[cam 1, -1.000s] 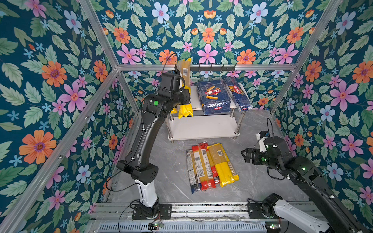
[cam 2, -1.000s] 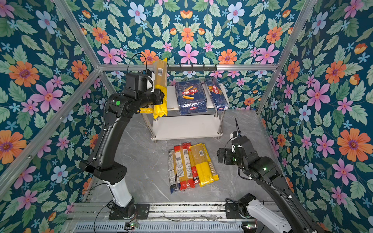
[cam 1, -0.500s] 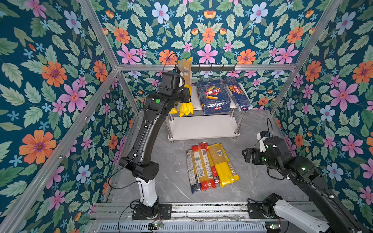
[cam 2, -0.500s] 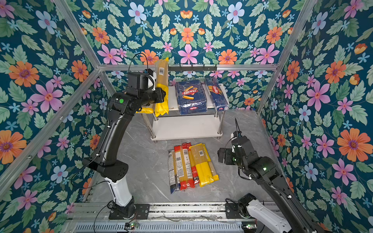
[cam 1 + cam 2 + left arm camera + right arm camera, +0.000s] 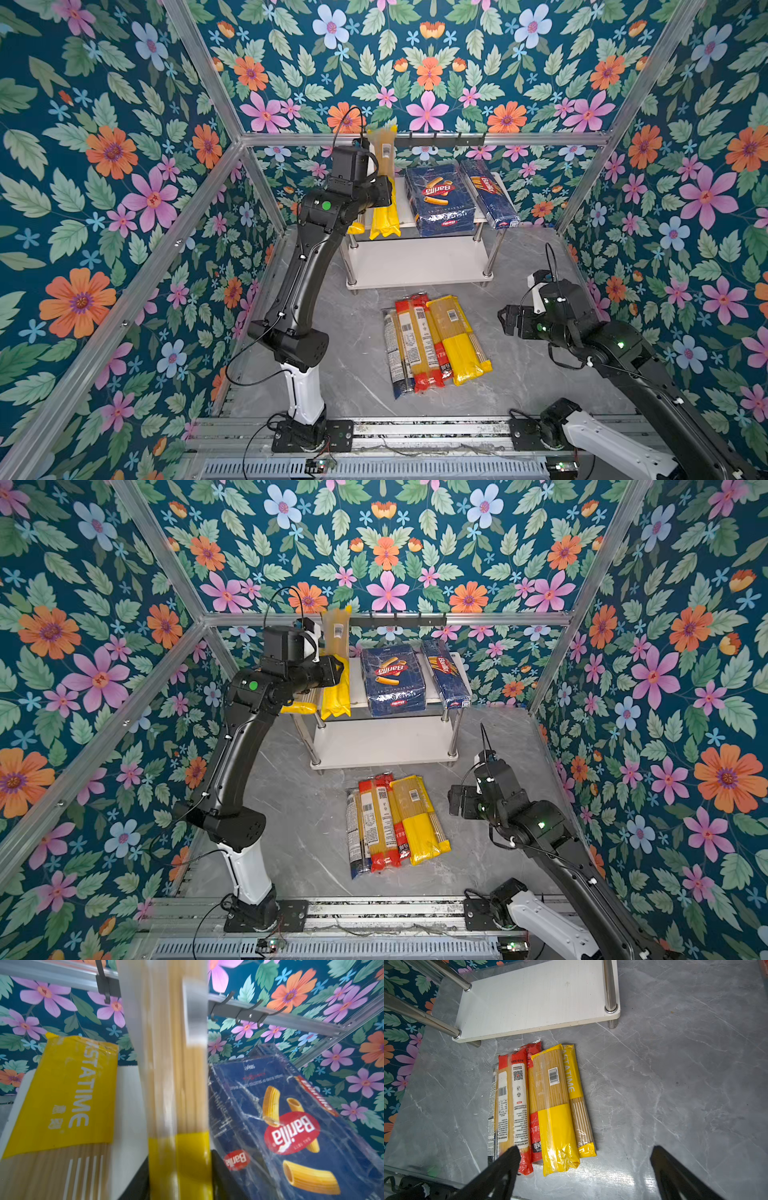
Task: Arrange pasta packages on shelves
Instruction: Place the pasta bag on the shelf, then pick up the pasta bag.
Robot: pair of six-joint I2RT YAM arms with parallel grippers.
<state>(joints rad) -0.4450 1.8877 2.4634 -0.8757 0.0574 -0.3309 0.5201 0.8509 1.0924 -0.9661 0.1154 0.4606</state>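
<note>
The shelves [image 5: 415,262] stand at the back, with a white lower board [image 5: 539,997]. On the top board lie the Barilla rigatoni bag [image 5: 440,199] [image 5: 291,1126], a blue Barilla spaghetti pack [image 5: 488,193] and a yellow pack [image 5: 62,1095]. Another yellow spaghetti pack [image 5: 384,166] [image 5: 176,1064] stands steeply tilted, its low end at the board's front. My left gripper [image 5: 386,195] [image 5: 179,1159] stands open round it, a jaw close on each side. The pack is blurred. Several packs [image 5: 432,340] [image 5: 542,1105] lie on the floor. My right gripper [image 5: 505,320] [image 5: 585,1149] hangs open to the right of them.
A black hook rail [image 5: 440,139] [image 5: 239,1012] runs along the back frame, just behind the tilted pack's top. The flowered walls close in on three sides. The grey floor [image 5: 540,374] spreads around the pile.
My left arm has edged towards the shelves with the yellow pack. Its jaws have loosened, and the pack now blurs between them. The right arm has not moved.
</note>
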